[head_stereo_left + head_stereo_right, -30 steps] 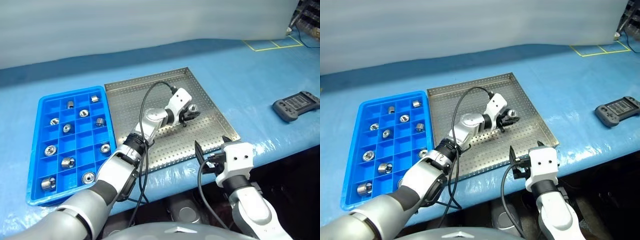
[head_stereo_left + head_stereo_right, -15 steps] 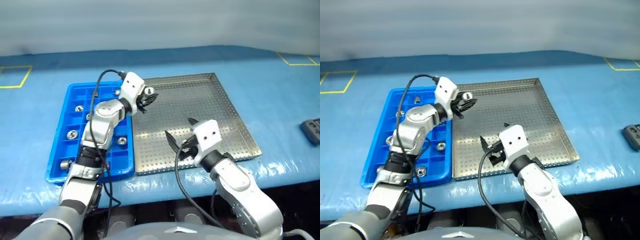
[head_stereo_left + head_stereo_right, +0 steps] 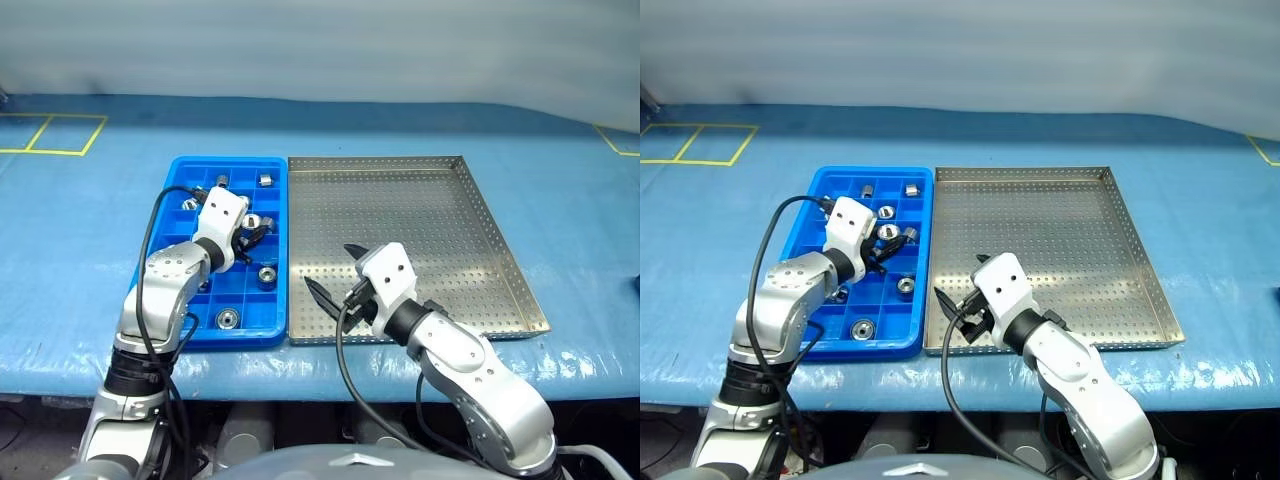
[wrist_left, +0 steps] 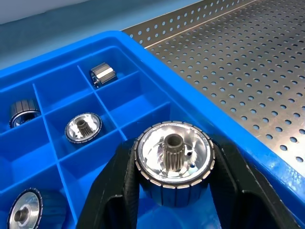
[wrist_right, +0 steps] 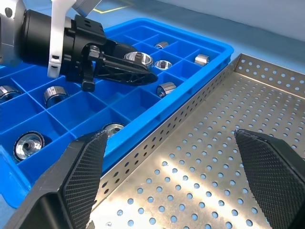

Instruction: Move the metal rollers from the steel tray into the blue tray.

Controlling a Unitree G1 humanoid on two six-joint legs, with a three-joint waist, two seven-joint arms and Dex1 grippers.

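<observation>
Left gripper holds roller above blue tray compartments

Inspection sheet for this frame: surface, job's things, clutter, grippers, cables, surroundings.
Surface: blue covered table.
Job's things: perforated steel tray shows no rollers; blue gridded plastic tray holds several shiny metal rollers; one metal roller is carried above it.
Clutter: nothing seen.
Grippers: left gripper jaws shut on the roller; right gripper jaws open, empty, over the steel tray.
Cables: black cable loops along the left arm.
Surroundings: yellow table markings.
</observation>
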